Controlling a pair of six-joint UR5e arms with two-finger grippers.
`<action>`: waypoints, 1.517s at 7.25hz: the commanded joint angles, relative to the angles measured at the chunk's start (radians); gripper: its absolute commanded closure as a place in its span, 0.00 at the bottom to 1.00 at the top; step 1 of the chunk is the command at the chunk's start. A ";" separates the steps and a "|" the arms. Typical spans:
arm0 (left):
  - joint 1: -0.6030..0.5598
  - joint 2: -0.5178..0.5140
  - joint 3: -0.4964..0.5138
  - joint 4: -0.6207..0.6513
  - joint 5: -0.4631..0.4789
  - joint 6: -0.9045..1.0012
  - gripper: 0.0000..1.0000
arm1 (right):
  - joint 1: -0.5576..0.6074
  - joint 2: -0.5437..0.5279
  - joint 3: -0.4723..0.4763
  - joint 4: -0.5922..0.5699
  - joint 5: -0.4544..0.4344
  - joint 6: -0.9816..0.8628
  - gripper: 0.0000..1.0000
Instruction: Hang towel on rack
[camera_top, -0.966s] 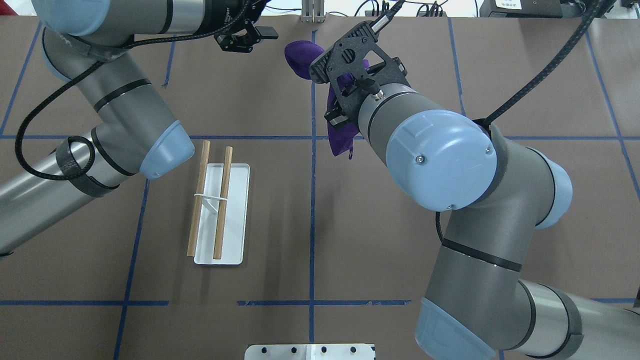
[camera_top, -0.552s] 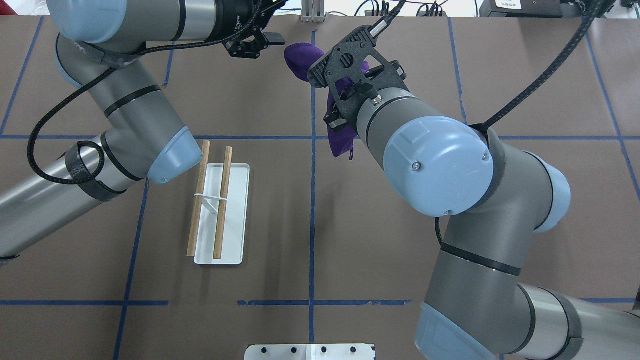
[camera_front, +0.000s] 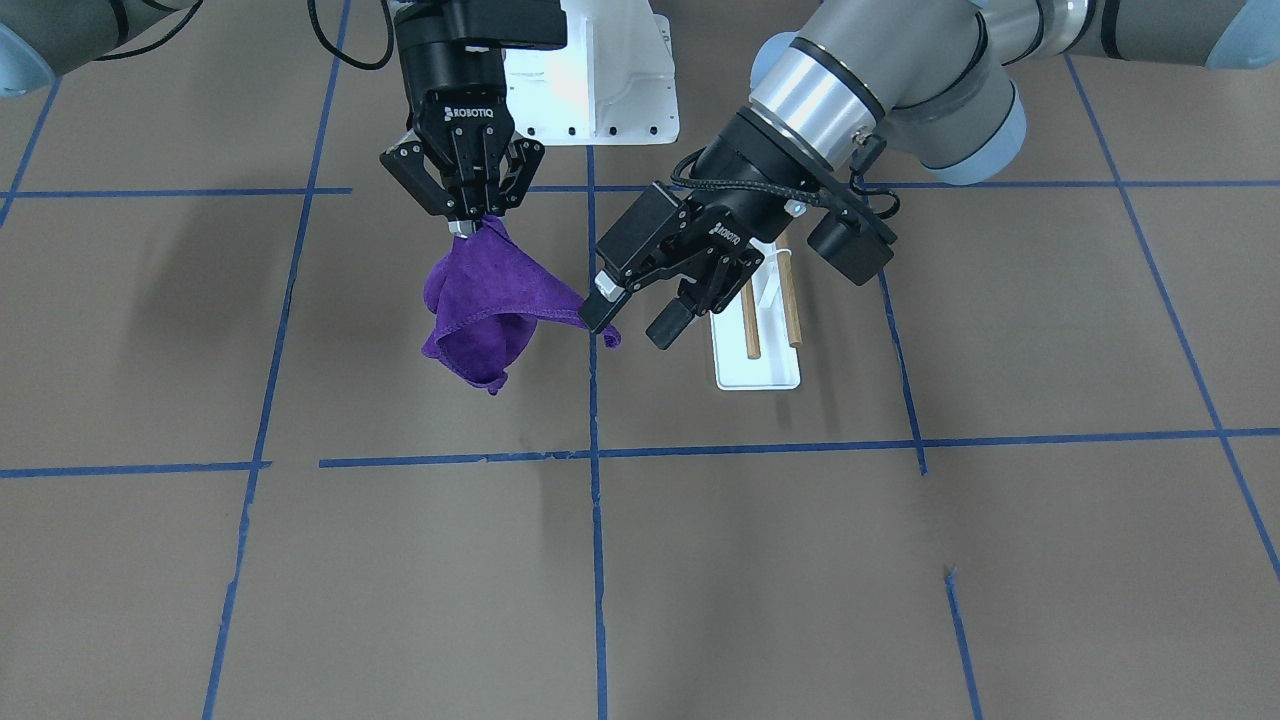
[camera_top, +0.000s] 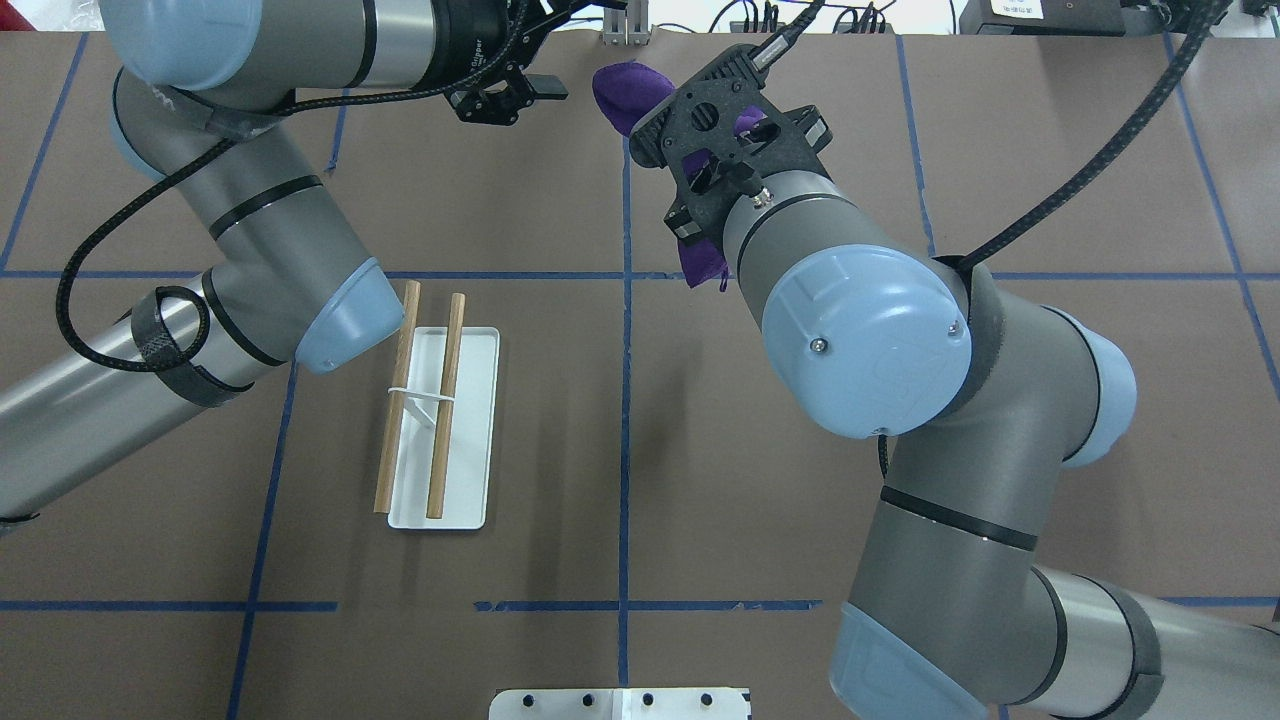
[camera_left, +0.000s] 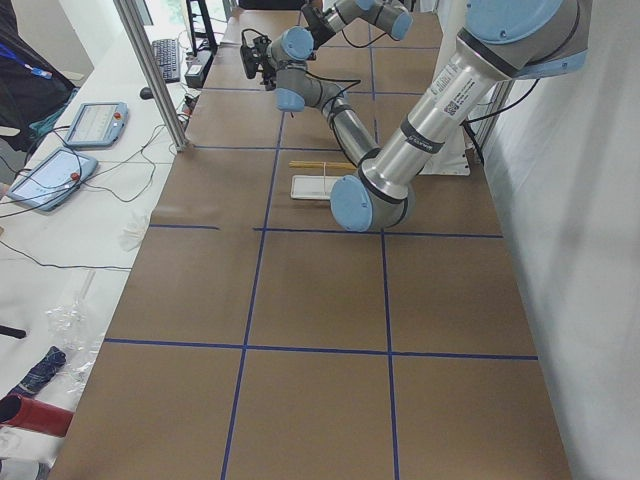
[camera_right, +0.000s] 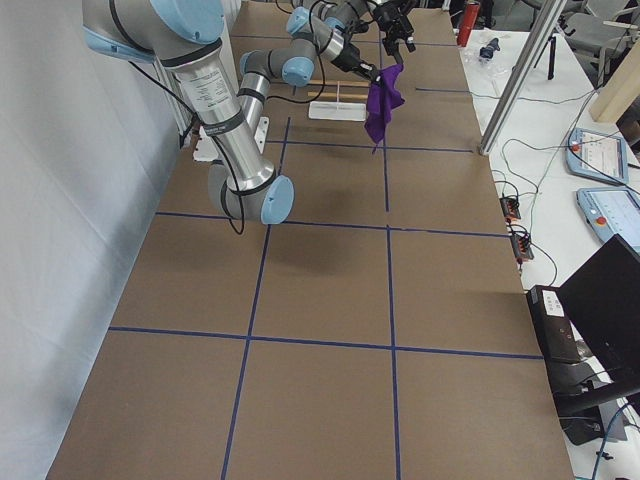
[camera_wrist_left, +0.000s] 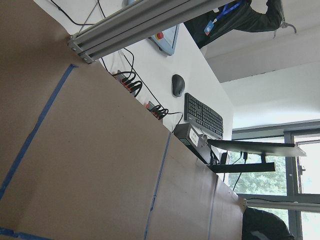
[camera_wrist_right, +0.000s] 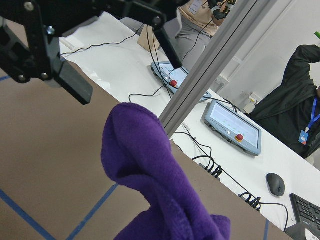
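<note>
Front-facing view: towel (camera_front: 480, 310) is held aloft by pinched right hand (camera_front: 466, 226); left hand (camera_front: 628, 321) is spread, empty; rack (camera_front: 790, 312) is not yet draped.

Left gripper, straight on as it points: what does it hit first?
Probably the purple towel hanging from the right gripper; its near corner lies just beyond the left gripper. Depth uncertain.

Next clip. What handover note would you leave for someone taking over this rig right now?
Right gripper: shut on the towel, which hangs bunched above the table.
Left gripper: open, empty, beside the towel's free corner.
Rack: bare, on the robot's left half of the table.
Done: towel lifted. Left: carry it over and drape it on the rack.
</note>
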 joint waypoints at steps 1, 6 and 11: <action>0.025 -0.003 0.002 0.001 0.000 0.000 0.00 | -0.006 0.001 0.000 0.000 -0.007 0.000 1.00; 0.080 -0.017 0.008 0.013 0.003 -0.001 0.00 | -0.031 -0.001 0.004 0.000 -0.010 0.025 1.00; 0.082 -0.014 -0.003 0.015 0.003 0.000 0.12 | -0.030 0.001 0.010 0.000 -0.010 0.025 1.00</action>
